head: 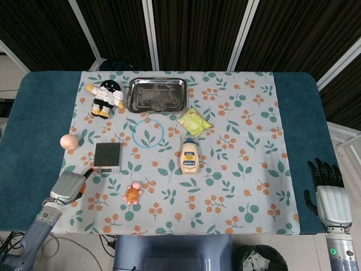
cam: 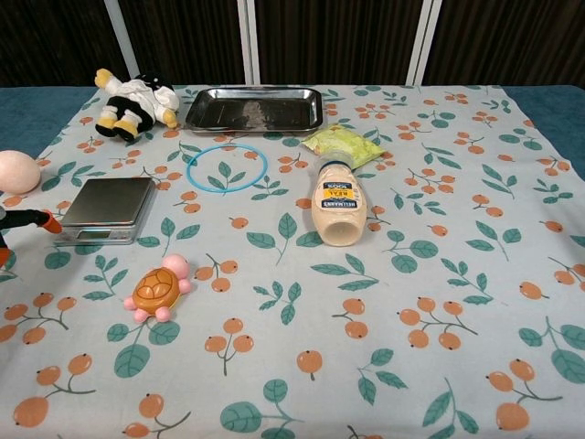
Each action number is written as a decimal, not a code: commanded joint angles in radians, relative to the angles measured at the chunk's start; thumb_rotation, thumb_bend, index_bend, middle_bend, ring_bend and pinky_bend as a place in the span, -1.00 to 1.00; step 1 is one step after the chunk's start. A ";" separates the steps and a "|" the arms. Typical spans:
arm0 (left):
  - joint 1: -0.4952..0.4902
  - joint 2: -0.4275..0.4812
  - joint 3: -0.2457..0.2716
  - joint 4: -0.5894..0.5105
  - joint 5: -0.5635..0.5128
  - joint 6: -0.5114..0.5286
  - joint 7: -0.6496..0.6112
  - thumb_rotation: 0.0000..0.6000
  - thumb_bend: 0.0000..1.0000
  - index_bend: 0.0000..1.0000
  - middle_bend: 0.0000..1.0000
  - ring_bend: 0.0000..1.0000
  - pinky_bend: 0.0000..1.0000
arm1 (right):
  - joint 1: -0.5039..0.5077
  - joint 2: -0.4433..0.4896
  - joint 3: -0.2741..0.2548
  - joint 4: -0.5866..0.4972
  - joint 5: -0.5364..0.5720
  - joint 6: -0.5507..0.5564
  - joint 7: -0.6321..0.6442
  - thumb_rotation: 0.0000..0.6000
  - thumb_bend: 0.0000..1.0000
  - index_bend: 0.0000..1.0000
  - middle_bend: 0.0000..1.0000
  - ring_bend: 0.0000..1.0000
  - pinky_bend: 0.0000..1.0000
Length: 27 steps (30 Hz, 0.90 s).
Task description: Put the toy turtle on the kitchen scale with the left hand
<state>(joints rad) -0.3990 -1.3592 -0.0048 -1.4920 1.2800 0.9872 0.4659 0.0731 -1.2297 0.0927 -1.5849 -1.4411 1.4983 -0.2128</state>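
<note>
Left robot hand (head: 67, 186) sits at the desk's near-left edge, just off the near-left corner of the kitchen scale (head: 108, 156); head view shows mostly its back, chest view only an orange-tipped fingertip (cam: 50, 220) at the frame edge, so spread or curled: cannot tell, though nothing appears to be in it. Peach-coloured ball (head: 69, 141) lies further back on the left. Toy turtle (head: 132, 193) rests on the cloth to the right of the left robot hand, level with it, apart from it. In the chest view, turtle (cam: 157, 289) has its long axis diagonal, pink head pointing away and right, toward the mayonnaise bottle (cam: 339, 204); the scale (cam: 107, 207) lies behind and left of it. Right robot hand (head: 327, 192) hangs at the far right edge, fingers extended and apart, empty, well apart from the turtle. Left is clearly nearer; likely reach is rightward.
</note>
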 commanded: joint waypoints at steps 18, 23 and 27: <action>-0.013 -0.005 0.009 -0.008 -0.022 0.007 0.025 1.00 0.34 -0.62 0.54 0.44 0.33 | 0.000 -0.003 0.002 0.000 0.005 0.000 -0.003 1.00 0.08 -1.00 -1.00 -0.97 -1.00; -0.015 -0.005 0.011 -0.006 -0.029 0.007 0.028 1.00 0.34 -0.62 0.54 0.44 0.32 | 0.000 -0.004 0.002 0.000 0.006 -0.001 -0.004 1.00 0.08 -1.00 -1.00 -0.97 -1.00; -0.015 -0.007 0.014 -0.003 -0.034 0.007 0.031 1.00 0.34 -0.62 0.54 0.43 0.32 | 0.000 -0.004 0.004 0.000 0.008 0.000 -0.004 1.00 0.08 -1.00 -1.00 -0.97 -1.00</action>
<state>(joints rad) -0.4143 -1.3656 0.0087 -1.4960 1.2463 0.9942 0.4959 0.0728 -1.2336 0.0962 -1.5853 -1.4328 1.4985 -0.2173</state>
